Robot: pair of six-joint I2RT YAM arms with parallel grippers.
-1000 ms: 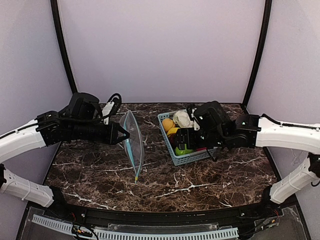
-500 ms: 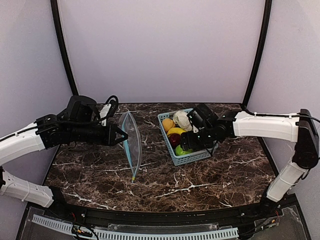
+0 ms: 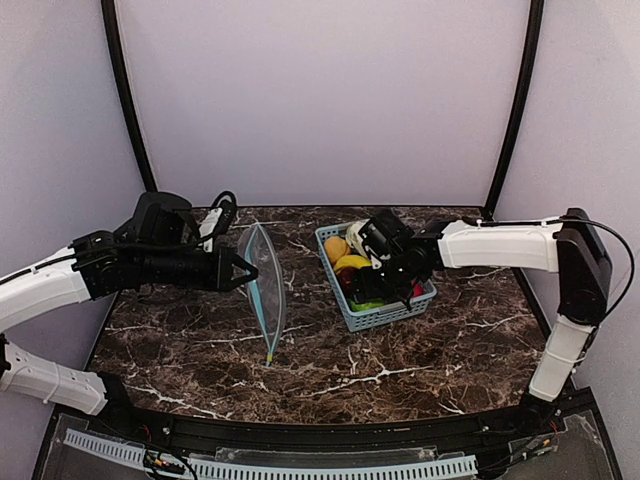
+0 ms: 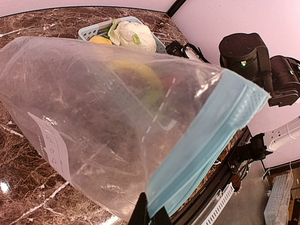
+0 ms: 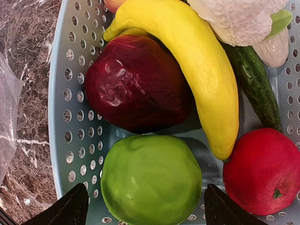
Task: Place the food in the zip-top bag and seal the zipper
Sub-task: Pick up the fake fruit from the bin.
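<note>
Your right wrist view shows what the top view hides: the right gripper [image 5: 145, 197] spread wide, a fingertip on each side of the green apple [image 5: 151, 178] in the basket [image 5: 70, 93]. From above, your left gripper [image 3: 240, 270] pinches the zip-top bag [image 3: 268, 285] upright by its zipper [image 4: 206, 136], standing apart, left of the basket.

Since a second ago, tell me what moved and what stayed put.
The right end effector shifted left over the basket, now open astride the green apple; nothing grasped. The left end effector still holds the zip-top bag upright by its zipper.
</note>
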